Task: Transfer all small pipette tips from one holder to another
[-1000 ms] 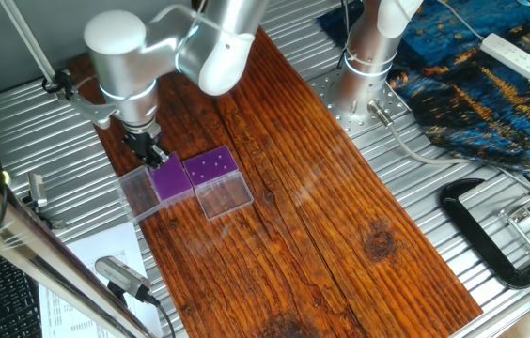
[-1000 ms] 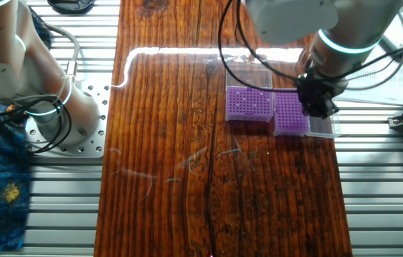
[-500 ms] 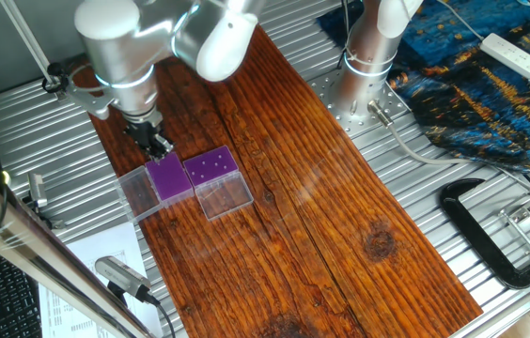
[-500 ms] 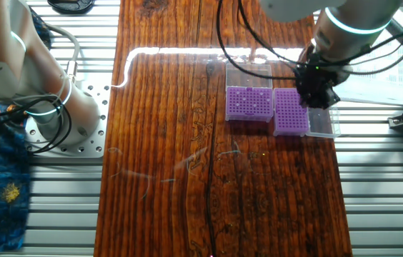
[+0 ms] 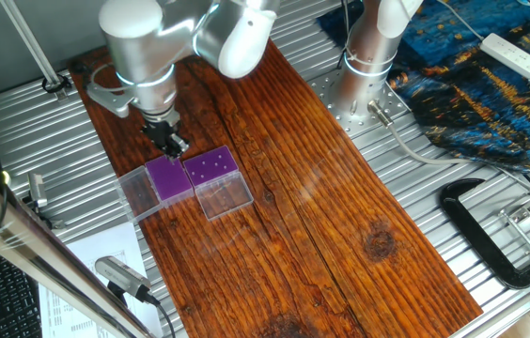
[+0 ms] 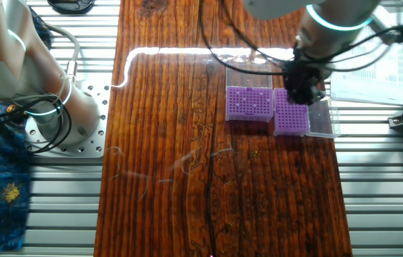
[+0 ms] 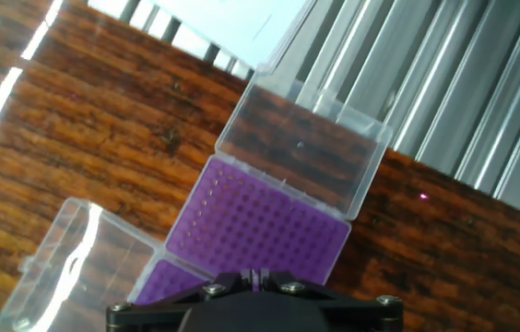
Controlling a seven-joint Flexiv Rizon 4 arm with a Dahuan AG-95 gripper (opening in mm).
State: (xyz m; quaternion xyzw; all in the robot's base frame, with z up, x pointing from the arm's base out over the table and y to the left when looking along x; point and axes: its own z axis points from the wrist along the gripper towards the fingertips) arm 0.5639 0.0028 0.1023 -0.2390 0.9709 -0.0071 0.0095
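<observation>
Holders: two small square boxes with purple perforated tops and clear hinged lids sit touching side by side on the dark-stained wooden counter [image 5: 340,188]. Both lids are folded flat open, leaving the tops free to reach from above.
Tipped holder: the purple box with pale dots [image 5: 211,167] carries a handful of small whitish pipette tips [image 5: 210,166], so it reads as one end of the transfer.
Bare holder: the neighbouring purple box [image 5: 167,176] shows only empty holes in the hand view [image 7: 258,226]; its clear lid [image 7: 302,148] lies flat beyond it.
Gripper: the black two-finger gripper [image 5: 173,144] hangs just above the rear edge of the bare holder, close to the seam between the boxes; in the other fixed view it sits over that box's corner [image 6: 300,89].
Jaws: they are closed together, but I cannot tell whether a tip is pinched; the fingertips are too small and dark.
Arm pose: the silver arm [image 5: 143,42] reaches over the counter's far end, wrist pointing straight down, suited to vertical picking.
</observation>
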